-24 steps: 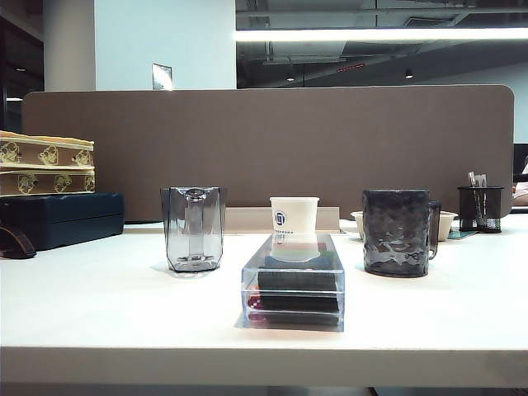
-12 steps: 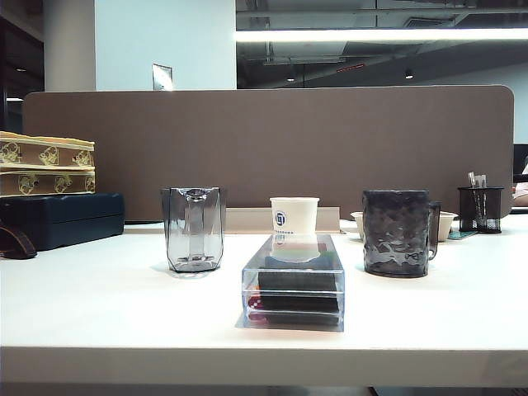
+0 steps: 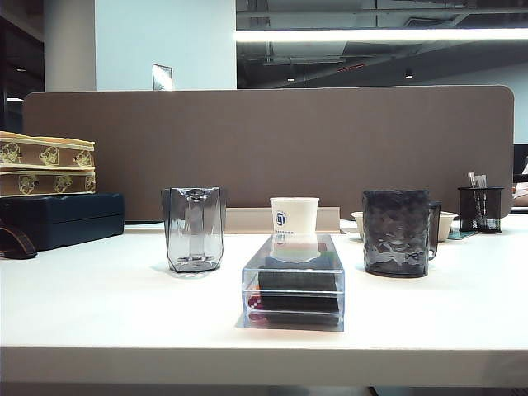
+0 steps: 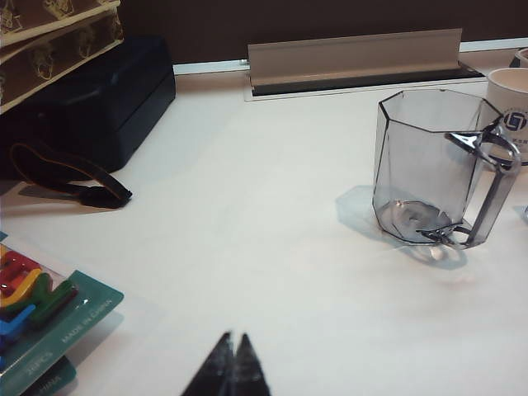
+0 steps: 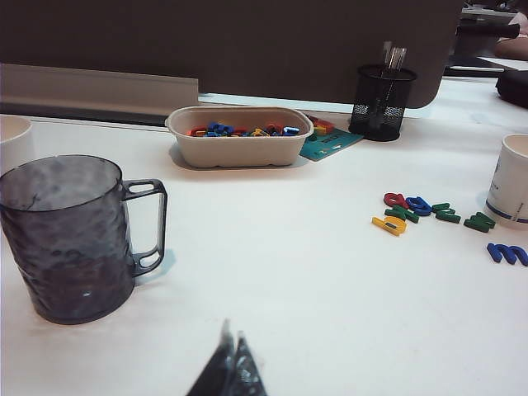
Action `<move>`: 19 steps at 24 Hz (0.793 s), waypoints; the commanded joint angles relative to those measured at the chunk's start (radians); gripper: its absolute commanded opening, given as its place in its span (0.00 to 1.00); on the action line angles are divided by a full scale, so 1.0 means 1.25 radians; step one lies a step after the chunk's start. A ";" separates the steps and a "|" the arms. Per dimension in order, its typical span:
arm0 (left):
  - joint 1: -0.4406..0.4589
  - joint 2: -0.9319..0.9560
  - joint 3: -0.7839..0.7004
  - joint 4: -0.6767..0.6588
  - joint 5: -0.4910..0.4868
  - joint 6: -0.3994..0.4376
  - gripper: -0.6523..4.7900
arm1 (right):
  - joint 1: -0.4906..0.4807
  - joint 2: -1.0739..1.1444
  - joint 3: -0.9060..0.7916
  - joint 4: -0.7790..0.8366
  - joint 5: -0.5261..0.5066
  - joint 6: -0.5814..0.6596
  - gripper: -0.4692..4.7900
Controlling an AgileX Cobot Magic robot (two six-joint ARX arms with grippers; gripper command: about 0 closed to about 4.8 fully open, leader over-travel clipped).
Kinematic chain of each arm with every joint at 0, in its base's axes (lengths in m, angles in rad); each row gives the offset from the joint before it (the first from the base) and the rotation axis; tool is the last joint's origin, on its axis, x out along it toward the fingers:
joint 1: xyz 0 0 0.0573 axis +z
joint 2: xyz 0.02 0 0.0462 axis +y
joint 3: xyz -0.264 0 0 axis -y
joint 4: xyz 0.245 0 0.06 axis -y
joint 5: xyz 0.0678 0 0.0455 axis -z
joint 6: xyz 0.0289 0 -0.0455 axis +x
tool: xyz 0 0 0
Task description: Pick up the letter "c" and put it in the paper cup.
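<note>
Plainly, nothing is gripped yet: both arms hang low over the white table, out of the exterior view, each seen only through its own wrist camera. The left gripper has its jaws pressed together with nothing between them, its tips poised above bare tabletop near a teal pack of coloured letters. Ahead of it stands the clear grey glass, and behind the glass peeks the paper cup, its blue logo just visible. From the front, that paper cup sits between the glass and the dark mug, just behind a clear plastic box, so it is central and probably reachable by either arm.

The right gripper is likewise closed and empty, hovering near the mug. Its camera shows the loose letters scattered well off to one side: a small red letter, likely the "c", lies touching a blue one in a cluster of green and yellow pieces. A beige tray holds more letters, and a black mesh pen holder stands beside it. A second white cup stands near the scattered letters. Since the red piece lies on the right arm's side, that arm seems the natural one to fetch it.
</note>
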 commanded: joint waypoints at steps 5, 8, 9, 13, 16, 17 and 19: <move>0.000 0.000 0.003 0.007 0.003 0.000 0.11 | 0.000 0.000 -0.006 0.011 0.001 0.003 0.09; 0.000 0.000 0.003 0.007 0.003 0.000 0.11 | 0.000 0.000 -0.006 0.011 0.001 0.003 0.09; 0.000 0.000 0.003 0.007 0.003 0.000 0.11 | 0.000 0.000 -0.006 0.011 0.001 0.003 0.09; 0.000 -0.016 0.003 -0.003 0.002 0.001 0.11 | 0.000 0.000 -0.006 0.011 0.001 0.003 0.09; 0.000 -0.051 0.003 -0.035 0.003 0.001 0.11 | 0.000 0.000 -0.006 0.011 0.001 0.003 0.09; 0.000 -0.067 0.003 -0.049 0.004 0.001 0.11 | 0.000 0.000 -0.006 0.011 0.001 0.003 0.09; 0.000 -0.094 0.003 -0.073 0.004 0.001 0.11 | 0.000 0.000 -0.006 0.010 0.001 0.002 0.09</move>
